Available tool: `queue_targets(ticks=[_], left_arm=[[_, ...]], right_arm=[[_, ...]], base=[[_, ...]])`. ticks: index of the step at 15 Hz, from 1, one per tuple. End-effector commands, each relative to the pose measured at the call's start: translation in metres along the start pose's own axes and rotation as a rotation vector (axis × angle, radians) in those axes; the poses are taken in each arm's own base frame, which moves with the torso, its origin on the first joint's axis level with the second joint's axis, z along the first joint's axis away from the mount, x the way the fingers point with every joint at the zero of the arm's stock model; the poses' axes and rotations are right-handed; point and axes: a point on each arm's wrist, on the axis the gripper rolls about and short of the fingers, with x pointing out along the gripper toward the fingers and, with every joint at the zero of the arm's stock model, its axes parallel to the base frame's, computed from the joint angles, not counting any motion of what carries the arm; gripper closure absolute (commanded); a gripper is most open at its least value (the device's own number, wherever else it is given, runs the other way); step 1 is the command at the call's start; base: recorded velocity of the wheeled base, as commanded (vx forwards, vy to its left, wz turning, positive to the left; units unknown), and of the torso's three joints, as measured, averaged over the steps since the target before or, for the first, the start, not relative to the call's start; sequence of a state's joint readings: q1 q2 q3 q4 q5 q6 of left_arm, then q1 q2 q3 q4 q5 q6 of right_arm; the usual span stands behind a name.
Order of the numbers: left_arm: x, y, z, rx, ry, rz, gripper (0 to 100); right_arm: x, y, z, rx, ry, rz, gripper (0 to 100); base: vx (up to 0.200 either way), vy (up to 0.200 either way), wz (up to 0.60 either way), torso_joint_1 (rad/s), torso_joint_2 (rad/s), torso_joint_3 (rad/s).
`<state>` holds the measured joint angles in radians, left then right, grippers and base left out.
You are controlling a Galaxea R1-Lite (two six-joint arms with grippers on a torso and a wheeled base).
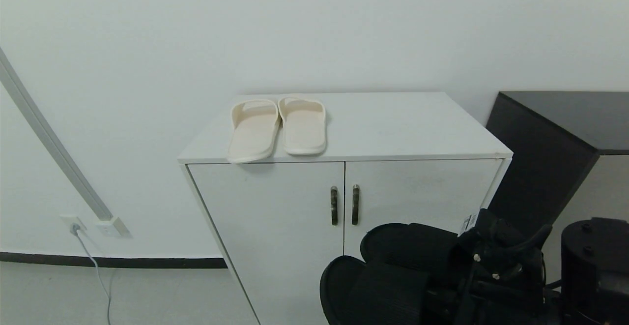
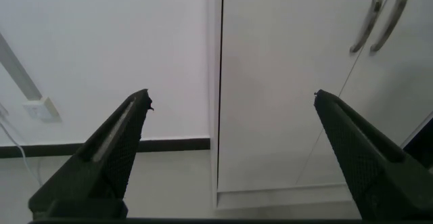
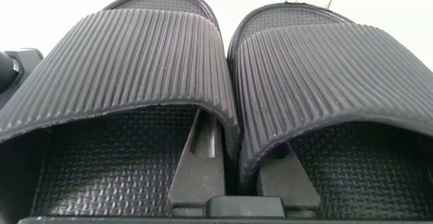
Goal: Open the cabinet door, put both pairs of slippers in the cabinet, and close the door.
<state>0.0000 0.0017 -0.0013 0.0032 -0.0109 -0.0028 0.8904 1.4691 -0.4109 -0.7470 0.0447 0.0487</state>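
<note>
The cabinet [image 1: 393, 128] stands against the wall [image 1: 314, 30], its 2 doors [image 1: 275, 217] closed and their 2 handles [image 1: 334, 205] side by side at the middle seam. On its top, at the left front, 1 pair of slippers [image 1: 268, 131] lies side by side, touching, the left heel just over the front edge. The other pair [image 1: 393, 266] hangs low before the right door, on the right pincer [image 3: 237, 166], with 1 finger inside each slipper. The left pincer [image 2: 231, 95] faces the cabinet's left front corner, near the floor [image 2: 169, 176]. A unit [image 1: 565, 118] stands right of the cabinet. A socket [image 1: 73, 224] sits low on the wall at the left.
</note>
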Motion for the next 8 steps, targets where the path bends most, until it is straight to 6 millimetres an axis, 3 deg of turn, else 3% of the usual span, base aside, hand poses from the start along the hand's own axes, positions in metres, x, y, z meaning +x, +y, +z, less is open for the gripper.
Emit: queue_targets(ticks=[1, 8], left_arm=[[0.0, 0.0, 0.0001, 0.0, -0.001, 0.0, 0], [0.0, 0.0, 0.0001, -0.002, -0.001, 0.0, 0]], right_arm=[[0.0002, 0.0001, -0.001, -0.001, 0.003, 0.0, 100], [0.0, -0.0001, -0.0061, -0.011, 0.019, 0.0, 100]], base=[[0.0, 0.0, 0.0, -0.183, 0.51, 0.31], [0.0, 0.0, 0.0, -0.159, 0.48, 0.329]])
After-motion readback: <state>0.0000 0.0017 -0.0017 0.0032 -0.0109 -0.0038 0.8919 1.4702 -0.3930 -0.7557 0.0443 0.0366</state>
